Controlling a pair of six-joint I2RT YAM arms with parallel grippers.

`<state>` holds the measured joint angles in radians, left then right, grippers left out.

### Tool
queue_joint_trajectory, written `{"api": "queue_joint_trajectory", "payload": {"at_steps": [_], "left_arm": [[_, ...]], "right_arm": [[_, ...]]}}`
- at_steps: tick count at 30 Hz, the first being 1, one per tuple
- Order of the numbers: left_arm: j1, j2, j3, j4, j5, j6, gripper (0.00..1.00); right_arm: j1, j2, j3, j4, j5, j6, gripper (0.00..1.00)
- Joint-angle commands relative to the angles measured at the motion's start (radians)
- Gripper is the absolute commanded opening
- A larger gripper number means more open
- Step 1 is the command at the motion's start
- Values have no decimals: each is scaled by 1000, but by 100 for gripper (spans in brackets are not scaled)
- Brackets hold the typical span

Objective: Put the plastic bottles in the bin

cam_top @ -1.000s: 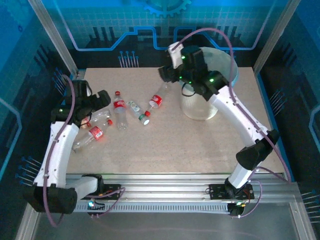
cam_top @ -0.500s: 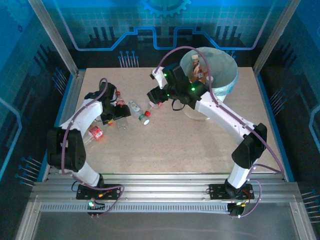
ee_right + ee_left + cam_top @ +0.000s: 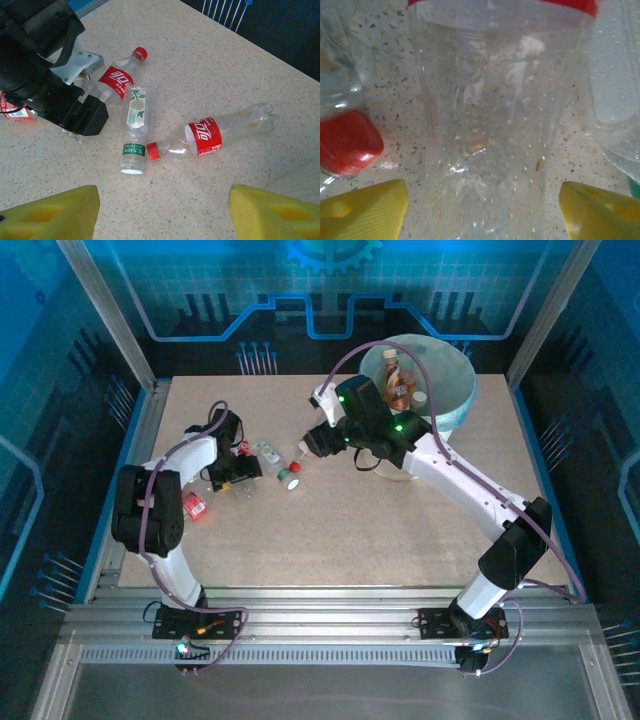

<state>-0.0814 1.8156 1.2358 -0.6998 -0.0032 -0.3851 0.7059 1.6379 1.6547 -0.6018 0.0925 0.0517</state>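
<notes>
Several plastic bottles lie left of centre on the table. My left gripper [image 3: 240, 476] [image 3: 485, 210] is low over a clear bottle [image 3: 490, 125] with a red label. Its yellow fingers [image 3: 365, 210] straddle the body with a thin gap on each side, open. Next to it lie a red cap [image 3: 347, 142] and a green-labelled, white-capped bottle [image 3: 135, 122] [image 3: 276, 465]. My right gripper [image 3: 312, 438] [image 3: 165, 212] hovers open and empty above a red-labelled bottle [image 3: 205, 137]. The bin [image 3: 455, 405] stands back right, with a brown bottle [image 3: 398, 380] inside.
One more red-labelled bottle [image 3: 192, 506] lies by the left arm's lower link. The left arm's black wrist [image 3: 45, 60] sits close to the bottles under my right gripper. Bare tabletop [image 3: 380, 530] stretches across the front and right.
My left arm swung in from the left edge onto the bottle group and its jaws narrowed around the clear bottle. My right arm came lower and toward the front, over the red-labelled bottle.
</notes>
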Motion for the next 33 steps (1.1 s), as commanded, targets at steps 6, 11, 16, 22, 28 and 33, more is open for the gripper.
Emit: {"api": "queue_joint_trajectory", "payload": {"at_steps": [6, 11, 16, 22, 28, 33], "left_arm": [[0, 10, 34, 14, 28, 3, 64], [3, -65, 13, 22, 14, 6, 56], [5, -178, 3, 11, -6, 14, 51], [-20, -394, -16, 43, -42, 50, 48], [-212, -713, -116, 276, -65, 257, 48], [-348, -875, -201, 413, -19, 368, 49]], "right_arm": [[-14, -33, -9, -10, -10, -15, 70], [-16, -45, -7, -10, -4, -18, 70], [-17, -62, -11, -3, 3, -21, 70], [-17, -103, -19, 19, -23, -7, 69], [-34, -187, -21, 115, -203, 17, 70], [-62, -241, -10, 230, -404, 93, 71]]}}
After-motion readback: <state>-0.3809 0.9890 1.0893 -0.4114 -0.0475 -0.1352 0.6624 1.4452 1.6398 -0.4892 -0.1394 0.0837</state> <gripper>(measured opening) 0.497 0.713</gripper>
